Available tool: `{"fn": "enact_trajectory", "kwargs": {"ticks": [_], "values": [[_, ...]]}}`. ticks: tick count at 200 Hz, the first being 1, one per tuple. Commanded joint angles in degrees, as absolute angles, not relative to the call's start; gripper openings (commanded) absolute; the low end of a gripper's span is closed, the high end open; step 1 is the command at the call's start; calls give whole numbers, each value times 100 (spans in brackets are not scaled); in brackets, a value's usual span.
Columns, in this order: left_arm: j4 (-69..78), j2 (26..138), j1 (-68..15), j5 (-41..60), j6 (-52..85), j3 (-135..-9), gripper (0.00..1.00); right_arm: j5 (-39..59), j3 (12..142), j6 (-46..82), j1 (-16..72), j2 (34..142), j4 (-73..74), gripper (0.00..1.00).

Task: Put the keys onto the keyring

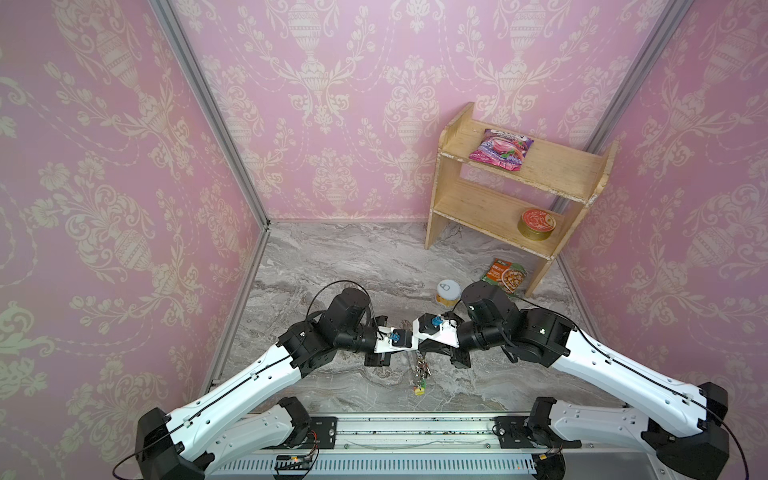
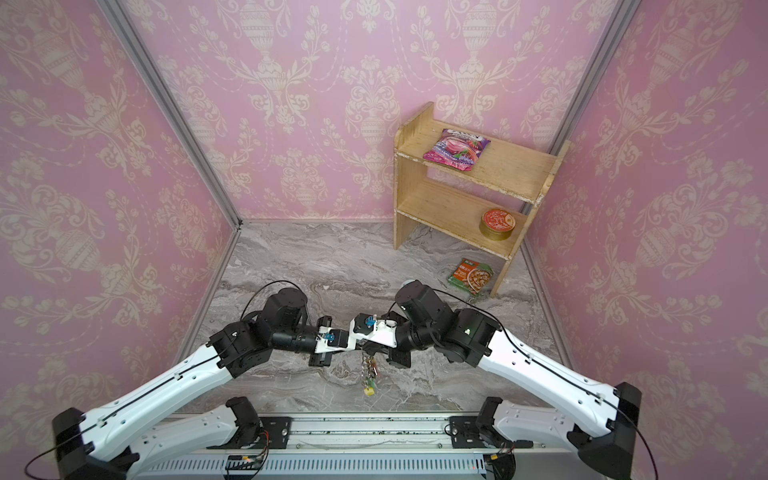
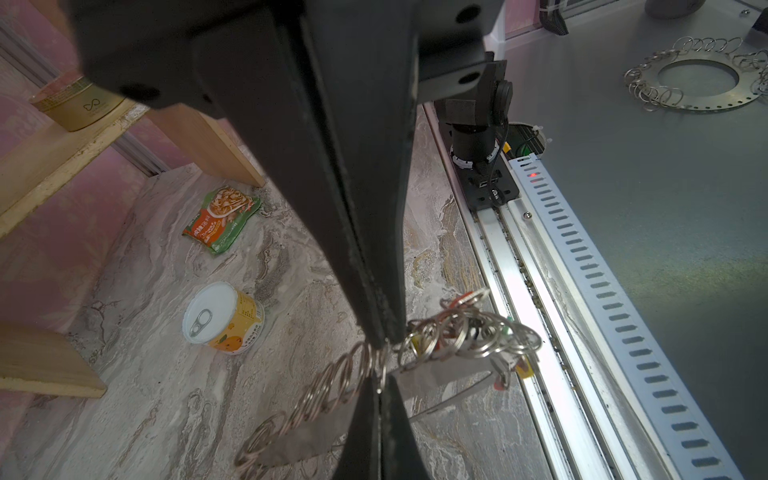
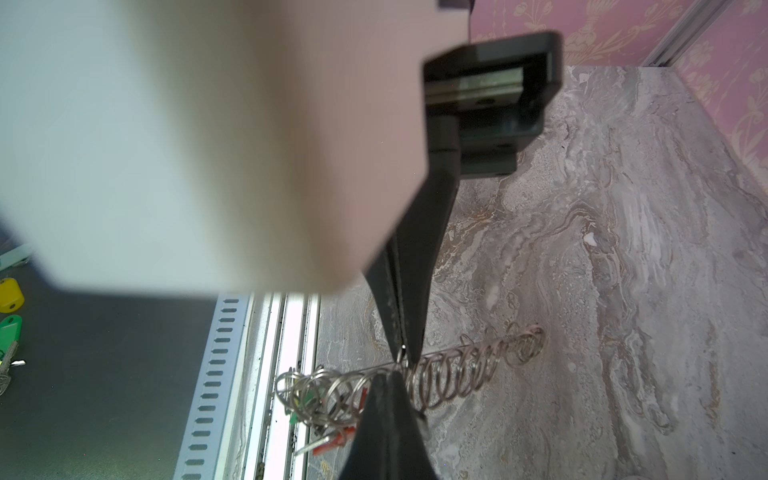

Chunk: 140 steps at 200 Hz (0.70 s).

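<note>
Keyring [image 1: 420,368] of silvery metal rings with red, yellow and green plastic tags [image 1: 418,390] hangs lower centre in both top views; black left gripper [image 3: 380,347] and right gripper [image 4: 404,353] each pinch it, fingers closed.

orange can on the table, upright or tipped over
Upright: the orange can stands on its base, its white pull-tab top facing up in a top view.
</note>
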<state>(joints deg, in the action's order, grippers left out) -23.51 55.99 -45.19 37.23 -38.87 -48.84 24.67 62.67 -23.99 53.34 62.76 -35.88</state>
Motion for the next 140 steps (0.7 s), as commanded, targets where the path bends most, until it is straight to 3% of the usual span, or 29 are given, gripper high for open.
{"fn": "enact_trajectory", "kwargs": {"ticks": [1, 140], "values": [[-1917, 5598, -4381, 3726, -3672, -5177, 0, 2923, 6329, -2409, 5396, 6240, -3909, 0], [-1925, 5844, -4229, 4073, -3440, -5273, 0, 2878, 6314, -2435, 5401, 6117, -3973, 0]]}}
